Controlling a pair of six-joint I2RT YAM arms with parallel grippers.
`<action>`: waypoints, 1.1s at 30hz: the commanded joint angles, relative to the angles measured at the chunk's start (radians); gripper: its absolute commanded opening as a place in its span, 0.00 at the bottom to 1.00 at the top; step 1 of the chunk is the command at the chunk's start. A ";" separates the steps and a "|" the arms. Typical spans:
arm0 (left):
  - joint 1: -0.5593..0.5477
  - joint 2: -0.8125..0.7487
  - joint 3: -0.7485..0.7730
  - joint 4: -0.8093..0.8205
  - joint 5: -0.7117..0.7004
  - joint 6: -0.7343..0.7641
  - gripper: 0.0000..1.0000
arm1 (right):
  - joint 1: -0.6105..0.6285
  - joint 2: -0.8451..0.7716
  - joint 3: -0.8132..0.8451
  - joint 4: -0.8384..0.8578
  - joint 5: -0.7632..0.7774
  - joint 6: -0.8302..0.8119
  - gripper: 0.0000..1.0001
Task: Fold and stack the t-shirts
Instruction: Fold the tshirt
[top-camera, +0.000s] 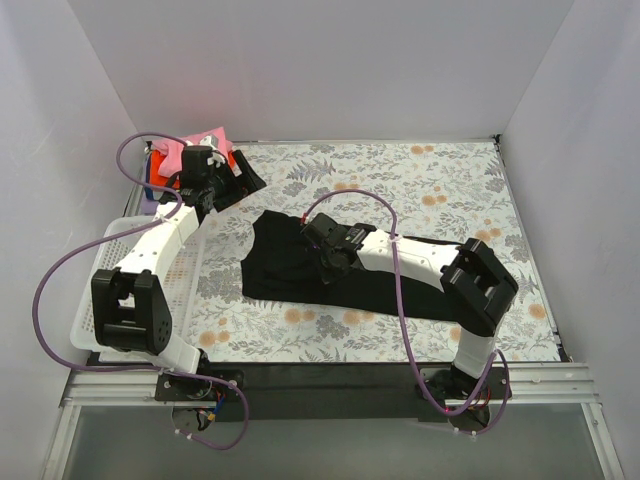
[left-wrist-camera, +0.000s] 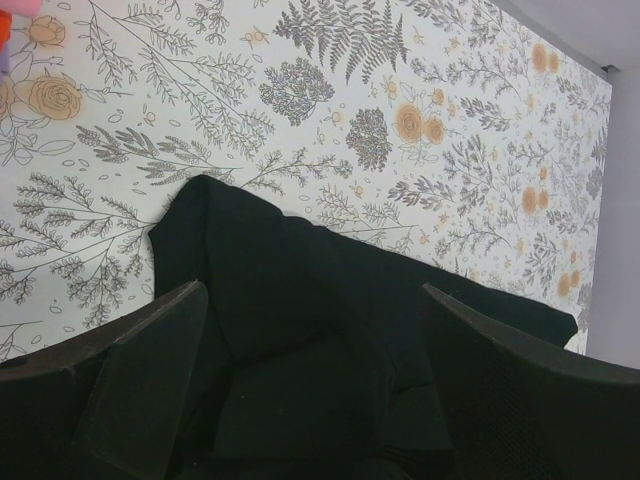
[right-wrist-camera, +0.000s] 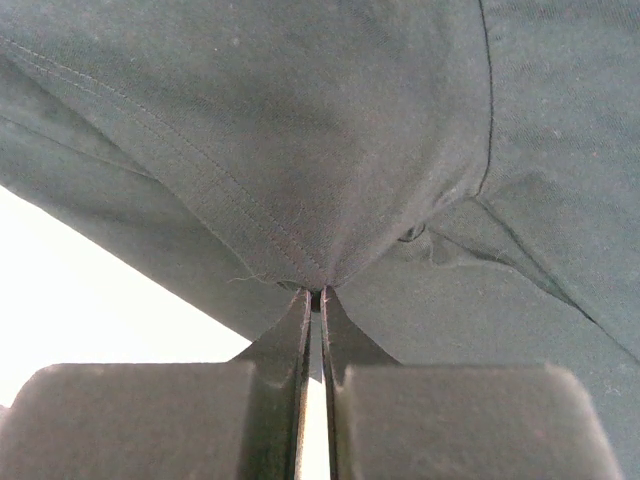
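Floral tablecloth (top-camera: 430, 180), black t-shirt (top-camera: 280, 270) pinched in right end effector (right-wrist-camera: 316, 297)

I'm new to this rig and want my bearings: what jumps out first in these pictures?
A black tee sprawls mid-table on the flowered cloth, with the right arm's jaws pinched shut on a fold of it. The left arm's jaws hang open near its far left corner. In the table's far left corner, pink cloth and orange cloth lie bunched just beyond a white basket.
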 joint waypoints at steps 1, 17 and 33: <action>0.008 0.003 0.014 -0.012 0.013 0.018 0.85 | 0.006 -0.019 -0.004 -0.023 -0.002 0.008 0.01; -0.090 0.026 0.019 -0.041 -0.102 0.035 0.84 | -0.002 -0.050 0.016 -0.035 0.006 -0.028 0.76; -0.272 0.004 -0.312 0.132 -0.013 -0.272 0.84 | -0.403 -0.352 -0.389 0.112 0.006 -0.135 0.82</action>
